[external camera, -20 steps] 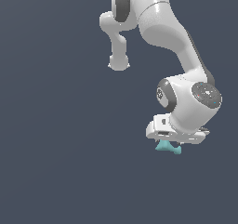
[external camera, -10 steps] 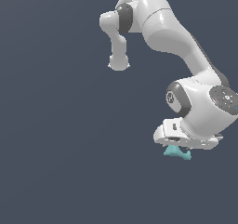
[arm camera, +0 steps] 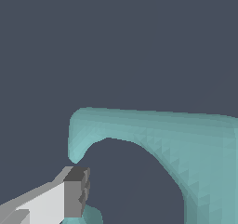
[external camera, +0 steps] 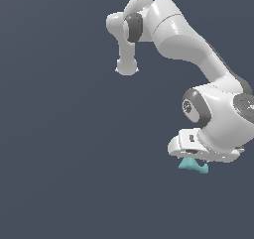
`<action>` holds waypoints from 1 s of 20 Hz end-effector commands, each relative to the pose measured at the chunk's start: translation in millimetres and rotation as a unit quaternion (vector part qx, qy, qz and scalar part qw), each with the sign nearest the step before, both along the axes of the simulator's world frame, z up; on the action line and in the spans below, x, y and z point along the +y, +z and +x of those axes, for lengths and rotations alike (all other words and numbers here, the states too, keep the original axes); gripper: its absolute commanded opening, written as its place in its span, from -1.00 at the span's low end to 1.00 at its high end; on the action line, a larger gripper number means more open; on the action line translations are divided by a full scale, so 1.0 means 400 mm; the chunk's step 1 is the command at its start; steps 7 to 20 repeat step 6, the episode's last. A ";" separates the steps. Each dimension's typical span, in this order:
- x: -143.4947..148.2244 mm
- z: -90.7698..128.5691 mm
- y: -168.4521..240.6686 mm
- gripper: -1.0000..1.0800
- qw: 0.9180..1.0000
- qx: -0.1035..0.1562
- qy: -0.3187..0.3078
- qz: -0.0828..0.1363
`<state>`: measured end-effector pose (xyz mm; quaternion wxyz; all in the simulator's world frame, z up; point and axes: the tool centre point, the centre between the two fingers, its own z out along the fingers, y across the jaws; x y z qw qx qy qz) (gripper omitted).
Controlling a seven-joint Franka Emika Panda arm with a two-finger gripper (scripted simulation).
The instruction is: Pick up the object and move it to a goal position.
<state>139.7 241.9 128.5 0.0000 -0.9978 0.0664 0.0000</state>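
Note:
The object (external camera: 193, 166), a small teal knobby piece with short prongs, sits directly under the white hand of the arm at the exterior view's right. My gripper (external camera: 195, 160) is shut on it, and its fingers are mostly hidden behind the hand and the piece. In the wrist view the object (arm camera: 186, 144) fills much of the picture as a curved teal arch. One grey-tipped finger (arm camera: 74, 193) shows beside it, touching a teal stub; the other finger is out of the picture.
The white arm (external camera: 188, 44) arches over from its base link (external camera: 126, 64) higher up in the exterior view. Everything around it is a plain dark grey-blue ground with no edges or other objects visible.
The hand has moved toward the exterior view's right and slightly lower, carrying the teal object with it. The arm has stretched further out.

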 end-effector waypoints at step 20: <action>0.005 0.006 0.002 -1.00 1.000 0.000 0.000 0.000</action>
